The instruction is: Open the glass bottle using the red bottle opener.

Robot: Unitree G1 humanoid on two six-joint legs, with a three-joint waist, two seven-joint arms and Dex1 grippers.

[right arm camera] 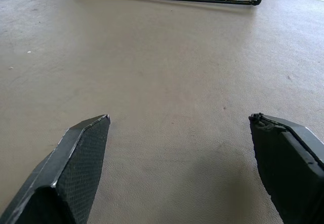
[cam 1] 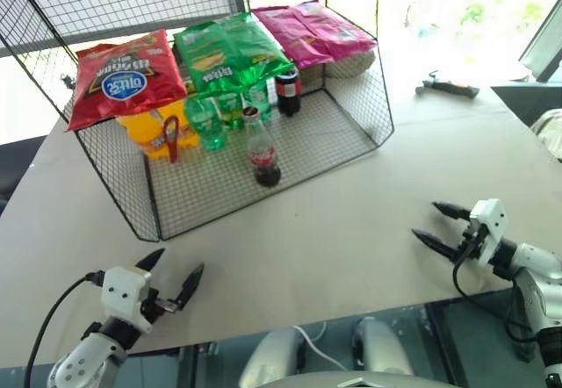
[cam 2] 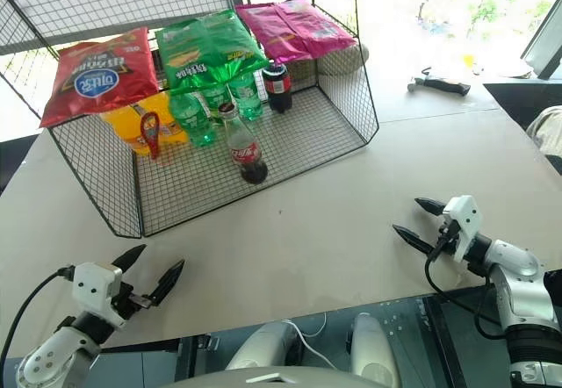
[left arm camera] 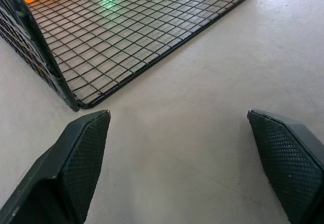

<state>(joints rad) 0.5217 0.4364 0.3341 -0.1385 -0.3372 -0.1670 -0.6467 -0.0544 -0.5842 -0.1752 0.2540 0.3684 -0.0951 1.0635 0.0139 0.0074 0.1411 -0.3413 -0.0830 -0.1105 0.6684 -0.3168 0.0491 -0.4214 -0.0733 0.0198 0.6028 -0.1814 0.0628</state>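
Left eye view: the bottle (cam 1: 262, 149) stands upright on the wire floor of the rack (cam 1: 351, 147), near its open front. Behind it to the left, the opener (cam 1: 170, 137) looks to hang upright against the yellow-orange bottles (cam 1: 149, 131), though its support is hard to make out. Green bottles (cam 1: 218, 112) stand between them, further back. Both grippers hover over the table (cam 1: 351, 230), the left one close to the rack: the left gripper (cam 1: 174, 275) and right gripper (cam 1: 435, 225) are spread wide, holding nothing.
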